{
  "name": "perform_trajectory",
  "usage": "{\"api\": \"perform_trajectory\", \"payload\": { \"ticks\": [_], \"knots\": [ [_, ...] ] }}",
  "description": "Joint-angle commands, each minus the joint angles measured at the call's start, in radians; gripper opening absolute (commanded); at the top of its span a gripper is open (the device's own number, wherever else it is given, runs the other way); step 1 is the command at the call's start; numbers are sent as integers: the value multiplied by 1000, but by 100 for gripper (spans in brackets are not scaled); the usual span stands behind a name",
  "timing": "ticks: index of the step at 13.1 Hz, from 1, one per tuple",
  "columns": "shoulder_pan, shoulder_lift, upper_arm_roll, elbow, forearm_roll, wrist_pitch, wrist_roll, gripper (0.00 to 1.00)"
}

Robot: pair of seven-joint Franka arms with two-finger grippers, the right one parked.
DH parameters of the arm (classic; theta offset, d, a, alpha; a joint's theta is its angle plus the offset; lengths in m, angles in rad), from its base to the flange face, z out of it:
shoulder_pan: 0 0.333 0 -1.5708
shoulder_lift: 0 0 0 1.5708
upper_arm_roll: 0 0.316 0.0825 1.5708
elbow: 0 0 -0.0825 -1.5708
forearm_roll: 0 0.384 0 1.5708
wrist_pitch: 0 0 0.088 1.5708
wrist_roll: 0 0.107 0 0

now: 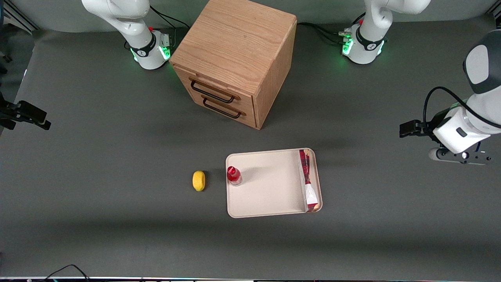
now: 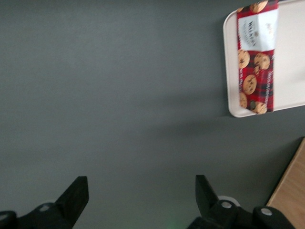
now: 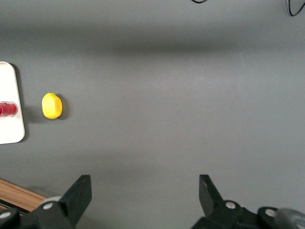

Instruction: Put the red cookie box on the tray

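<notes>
Long, flat red plaid cookie box (image 1: 307, 180) lying inside the cream-white rectangular tray (image 1: 270, 188), tight along the rim at the working arm's end. Left arm's black two-finger gripper (image 2: 141, 198) spread wide and empty, above bare grey table (image 1: 117, 156), well apart from the tray. Small red-capped bottle (image 1: 233, 175) upright on the tray's edge toward the parked arm's end, yellow lemon (image 1: 199, 181) just beside.

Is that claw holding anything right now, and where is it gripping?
Nothing. The claw hangs open over bare table; the long red plaid cardboard cookie box lies on the cream rectangular tray.
</notes>
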Motion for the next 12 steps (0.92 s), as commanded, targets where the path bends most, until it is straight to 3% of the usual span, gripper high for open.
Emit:
{"api": "perform_trajectory", "payload": {
  "ticks": [1, 2, 3, 4, 6, 7, 9, 11, 12],
  "knots": [
    [-37, -99, -44, -91, 115, 5, -127, 100],
    [30, -118, -152, -90, 175, -4, -201, 100],
    [169, -136, -302, -89, 203, -6, -218, 100],
    [268, -147, -393, -86, 215, -4, -215, 100],
    [371, -153, -488, -83, 287, -3, -179, 100],
    [464, -150, -566, -71, 280, 3, -142, 100],
    [494, -141, -569, -68, 249, 17, -120, 100],
    [499, -161, -559, -68, 131, -1, -122, 100],
    [497, -193, -559, -74, 131, -9, -120, 100]
  ]
}}
